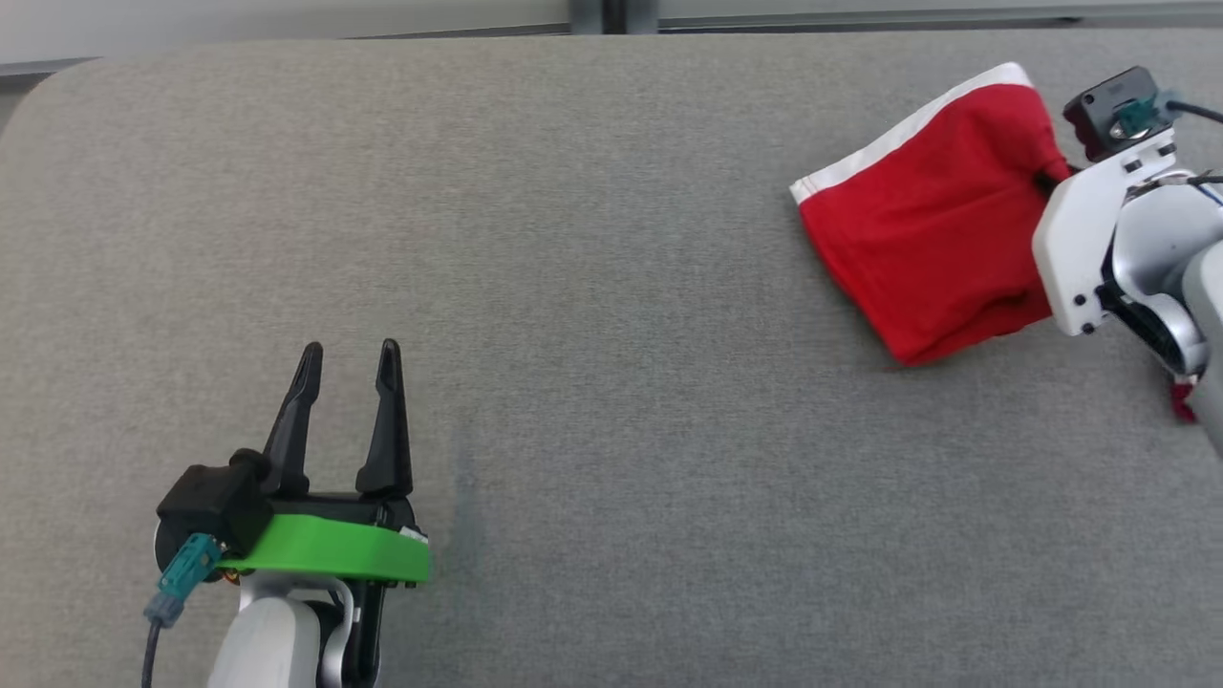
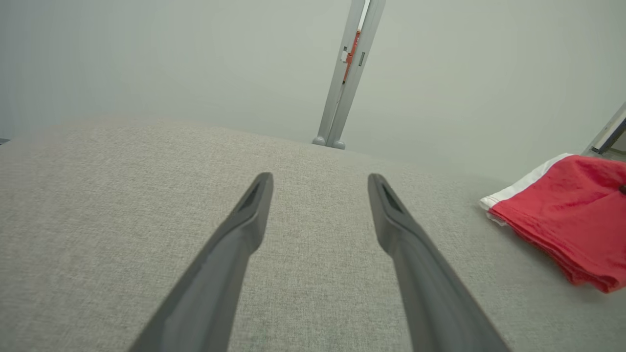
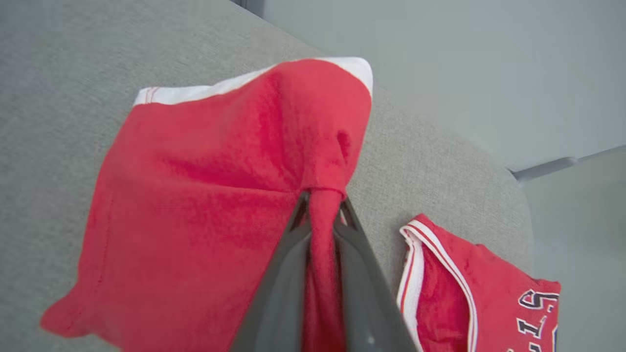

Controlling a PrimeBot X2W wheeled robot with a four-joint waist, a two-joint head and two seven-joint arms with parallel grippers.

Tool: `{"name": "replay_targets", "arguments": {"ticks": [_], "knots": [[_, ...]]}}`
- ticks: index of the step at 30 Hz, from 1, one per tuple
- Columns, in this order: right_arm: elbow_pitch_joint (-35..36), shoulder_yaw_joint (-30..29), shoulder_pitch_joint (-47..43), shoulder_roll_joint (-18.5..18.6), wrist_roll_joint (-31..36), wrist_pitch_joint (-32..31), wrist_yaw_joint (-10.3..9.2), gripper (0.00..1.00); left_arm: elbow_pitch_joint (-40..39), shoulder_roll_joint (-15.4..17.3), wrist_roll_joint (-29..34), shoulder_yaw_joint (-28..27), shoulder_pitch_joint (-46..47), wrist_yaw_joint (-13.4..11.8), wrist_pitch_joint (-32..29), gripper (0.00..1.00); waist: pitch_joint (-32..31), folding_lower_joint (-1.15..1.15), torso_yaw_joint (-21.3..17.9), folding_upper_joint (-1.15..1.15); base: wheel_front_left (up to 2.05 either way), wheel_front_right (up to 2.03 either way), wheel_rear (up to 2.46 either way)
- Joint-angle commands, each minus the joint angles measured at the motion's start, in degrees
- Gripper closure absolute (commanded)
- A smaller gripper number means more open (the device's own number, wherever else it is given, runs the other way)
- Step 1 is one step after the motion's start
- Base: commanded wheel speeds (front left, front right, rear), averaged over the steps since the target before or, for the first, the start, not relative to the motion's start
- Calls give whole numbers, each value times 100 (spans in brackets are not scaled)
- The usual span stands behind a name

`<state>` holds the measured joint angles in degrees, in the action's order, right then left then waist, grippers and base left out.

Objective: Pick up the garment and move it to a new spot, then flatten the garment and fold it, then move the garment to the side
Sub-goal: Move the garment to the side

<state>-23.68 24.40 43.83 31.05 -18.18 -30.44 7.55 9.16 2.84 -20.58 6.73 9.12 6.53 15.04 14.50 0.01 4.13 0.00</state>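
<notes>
The garment (image 1: 932, 229) is red with a white band along one edge and lies folded at the far right of the grey fabric surface (image 1: 592, 239). My right gripper (image 1: 1051, 178) is at its right edge, shut on a pinched fold of the red cloth. In the right wrist view the fold runs between the two fingertips of that gripper (image 3: 323, 196), and the rest of the garment (image 3: 205, 195) spreads out beyond them. My left gripper (image 1: 349, 358) stands open at the near left with nothing between its fingers. It shows again (image 2: 320, 183) in its own view, with the garment (image 2: 572, 215) far to the right.
A second red piece of clothing (image 3: 469, 288), with white trim and dark lettering, lies close to the right of my right gripper; a scrap of it (image 1: 1183, 401) peeks out beside the right forearm. The surface's far edge meets a pale wall with a metal post (image 2: 342, 78).
</notes>
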Motion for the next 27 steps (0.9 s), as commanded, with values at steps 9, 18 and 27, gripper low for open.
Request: {"name": "replay_targets", "arguments": {"ticks": [9,18,27], "knots": [[165,-74,106,961,60,113,-14,100,-176,19,271,-59,386,52,15,0,675,-1,-1066,0,0,0,0],[-433,-934,-77,1091,877,909,-14,100,-211,20,508,47,631,95,15,0,1257,-1,-1034,0,0,0,0],[-1107,-1305,-213,1662,1853,1528,-15,100,-251,20,600,319,759,97,15,0,1646,-1,-561,0,0,0,0]]}}
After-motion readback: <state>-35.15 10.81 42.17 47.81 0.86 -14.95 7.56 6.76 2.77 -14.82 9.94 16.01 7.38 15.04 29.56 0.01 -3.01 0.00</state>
